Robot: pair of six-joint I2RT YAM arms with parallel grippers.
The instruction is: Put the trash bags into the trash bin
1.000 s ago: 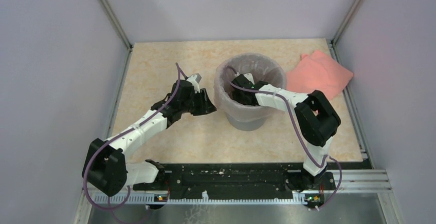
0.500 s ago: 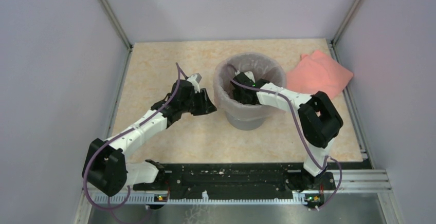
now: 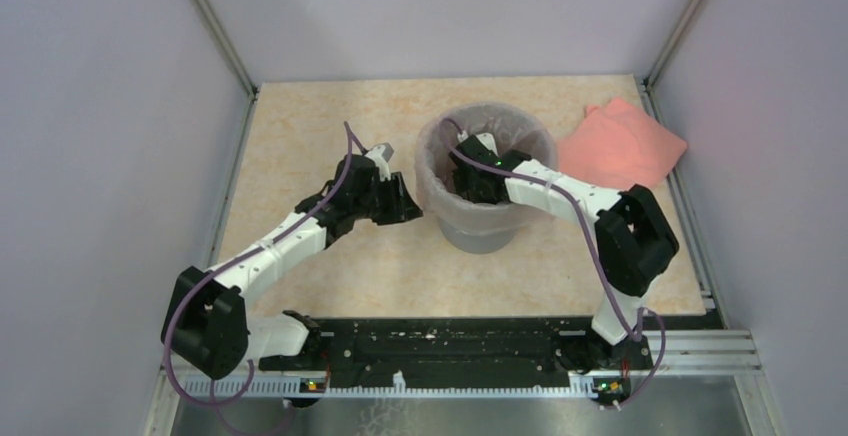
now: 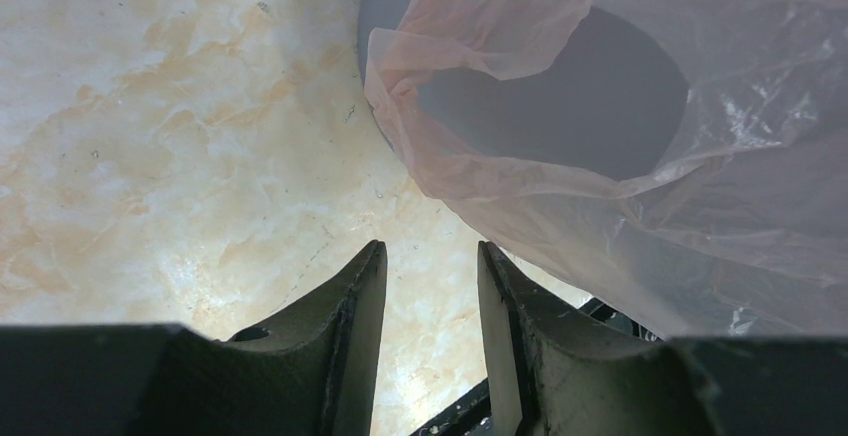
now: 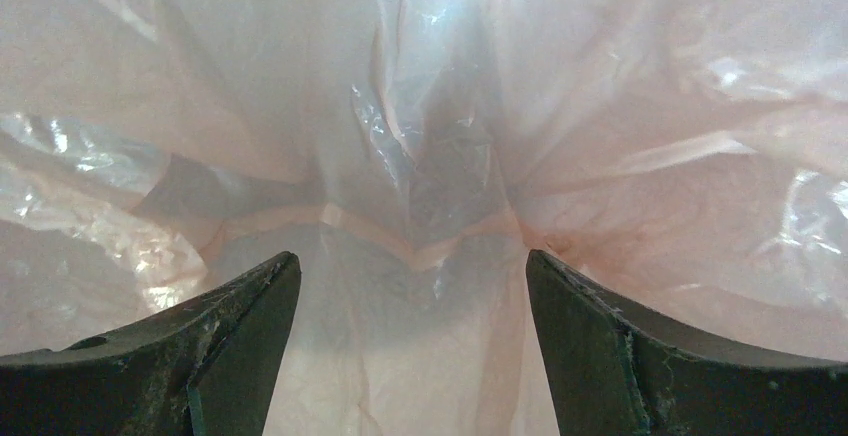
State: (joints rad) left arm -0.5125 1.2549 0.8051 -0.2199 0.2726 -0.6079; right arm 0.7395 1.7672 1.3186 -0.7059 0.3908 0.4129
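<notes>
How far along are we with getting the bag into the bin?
Done: the trash bag lines the trash bin, its edge draped over the rim. In hand: the right gripper, open, is inside the bin facing the bag's bottom. The left gripper sits open beside the bin, holding nothing. Left: probably just withdrawing the right gripper.

My right gripper rises inside the bin. My elbow swings out to the right.

Faint white lettering stands on the thin, crinkly, translucent pale pink plastic bag, above and to the left of the right gripper. Only broken strokes show there, and no letter or word can be read.
</notes>
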